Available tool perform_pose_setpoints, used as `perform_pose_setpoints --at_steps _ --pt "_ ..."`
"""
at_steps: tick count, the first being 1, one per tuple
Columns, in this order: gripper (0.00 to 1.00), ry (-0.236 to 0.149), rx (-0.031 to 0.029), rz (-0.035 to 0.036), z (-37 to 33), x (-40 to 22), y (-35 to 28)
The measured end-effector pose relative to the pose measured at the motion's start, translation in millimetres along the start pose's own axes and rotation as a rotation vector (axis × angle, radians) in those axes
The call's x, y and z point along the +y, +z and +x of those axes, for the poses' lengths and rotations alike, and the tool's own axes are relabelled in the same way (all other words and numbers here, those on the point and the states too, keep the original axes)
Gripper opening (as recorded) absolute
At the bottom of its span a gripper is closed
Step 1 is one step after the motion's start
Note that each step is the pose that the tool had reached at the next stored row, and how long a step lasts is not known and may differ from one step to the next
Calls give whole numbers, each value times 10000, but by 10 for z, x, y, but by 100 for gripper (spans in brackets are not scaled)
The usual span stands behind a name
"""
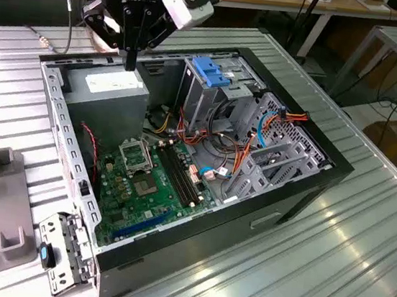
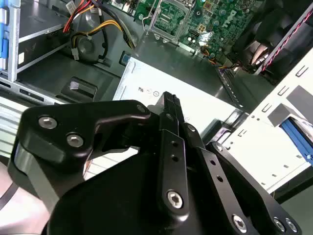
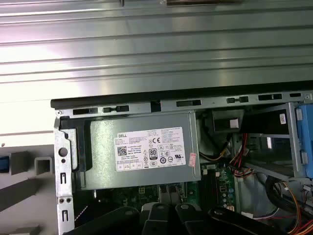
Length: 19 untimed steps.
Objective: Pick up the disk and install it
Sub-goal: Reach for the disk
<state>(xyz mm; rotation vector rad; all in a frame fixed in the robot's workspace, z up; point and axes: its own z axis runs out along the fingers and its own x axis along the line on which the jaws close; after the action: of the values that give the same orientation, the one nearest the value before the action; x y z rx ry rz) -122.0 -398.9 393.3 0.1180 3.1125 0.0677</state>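
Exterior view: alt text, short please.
Robot gripper hangs over the grey power supply inside an open computer case lying on a ribbed metal table. Motherboard, cables and a blue-topped drive cage are exposed.

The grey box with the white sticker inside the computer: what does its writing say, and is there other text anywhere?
White label on the grey box, first wrist view: a maker's logo, barcode and round certification marks; fine print too small to read.
Small reddish sticker beside it: too small to read.
Circuit board, exterior view: lettering too small to read.
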Motion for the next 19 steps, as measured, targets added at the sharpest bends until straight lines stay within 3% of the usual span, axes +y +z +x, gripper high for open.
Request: perform_pose_setpoints --at_steps 7,19 --pt "11 1 0 0 13 -1 0" --pt "11 0 -1 -1 121 -9 -3"
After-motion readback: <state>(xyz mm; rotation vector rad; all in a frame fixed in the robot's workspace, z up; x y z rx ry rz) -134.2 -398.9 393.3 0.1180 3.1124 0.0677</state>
